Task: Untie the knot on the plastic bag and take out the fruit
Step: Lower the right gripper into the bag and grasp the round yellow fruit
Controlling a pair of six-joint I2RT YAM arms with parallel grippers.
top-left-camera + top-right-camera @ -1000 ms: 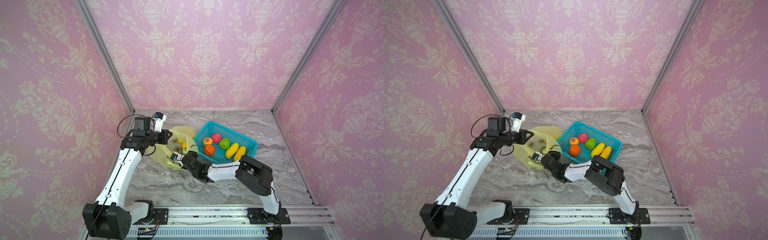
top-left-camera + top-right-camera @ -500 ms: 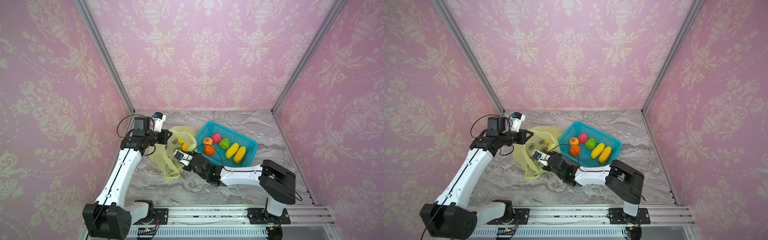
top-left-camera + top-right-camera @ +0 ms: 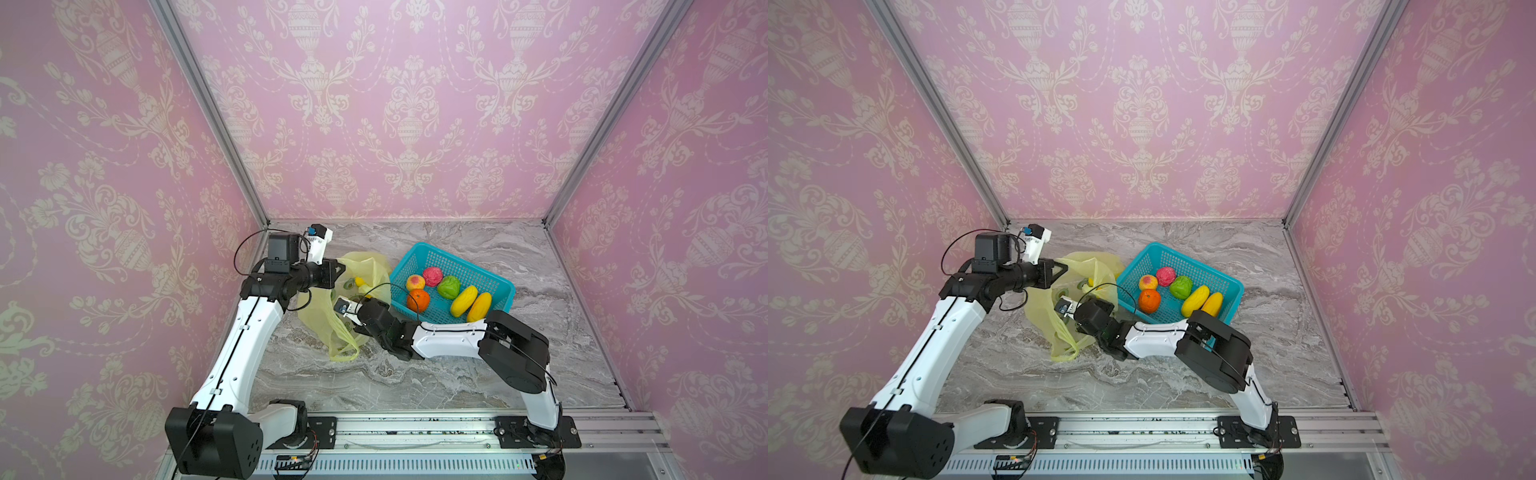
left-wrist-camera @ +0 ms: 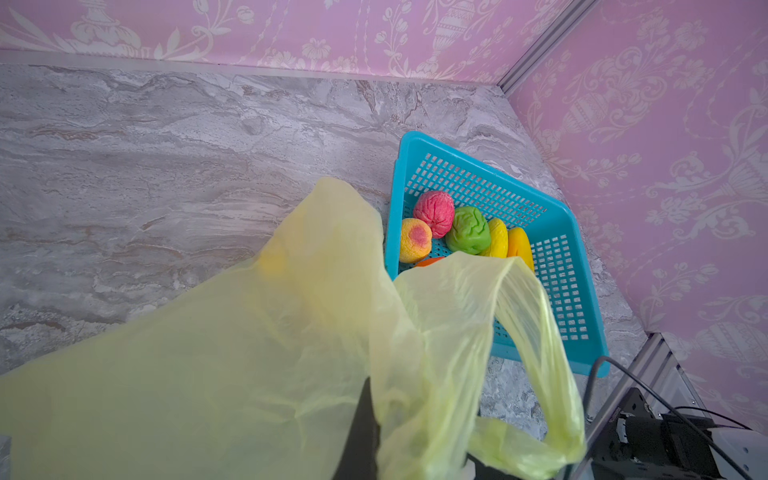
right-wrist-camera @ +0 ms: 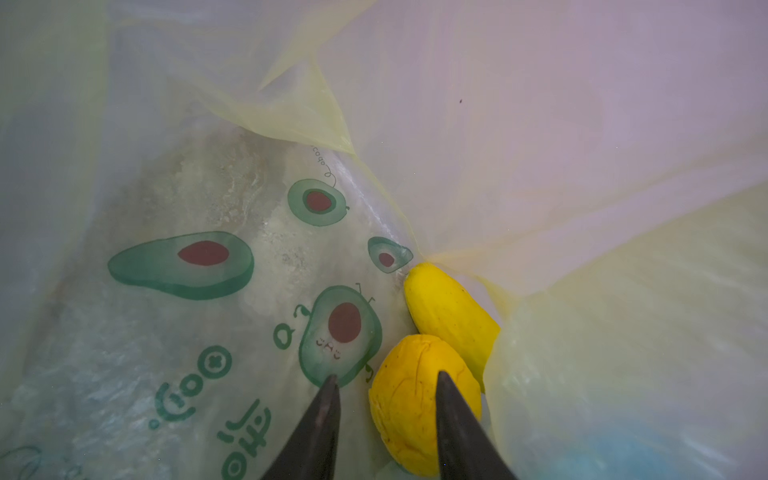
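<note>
My left gripper [image 3: 341, 268] is shut on the rim of the yellow-green plastic bag [image 3: 320, 316] and holds it up off the table; one black finger [image 4: 361, 432] shows against the film. No knot shows: a loop handle [image 4: 540, 332] hangs loose. My right gripper [image 5: 384, 380] reaches inside the bag, open. Its fingers straddle a yellow citrus [image 5: 407, 399], one crossing in front of it and the other apart from it. A yellow mango [image 5: 453, 320] lies just beyond. In both top views the bag hides the right fingertips.
A turquoise basket [image 3: 464, 266] stands right of the bag, close to my right forearm. It holds a peach [image 3: 415, 282], a pink-red ball [image 3: 432, 276], a green fruit [image 3: 449, 286], an orange [image 3: 418, 300] and two mangoes [image 3: 464, 301]. Pink walls enclose the marble table [image 3: 415, 386].
My right arm's elbow swung out to the right and came back, with its gripper staying at the bag's mouth. The bag's loose handle now trails lower towards the front. The left arm held still.
</note>
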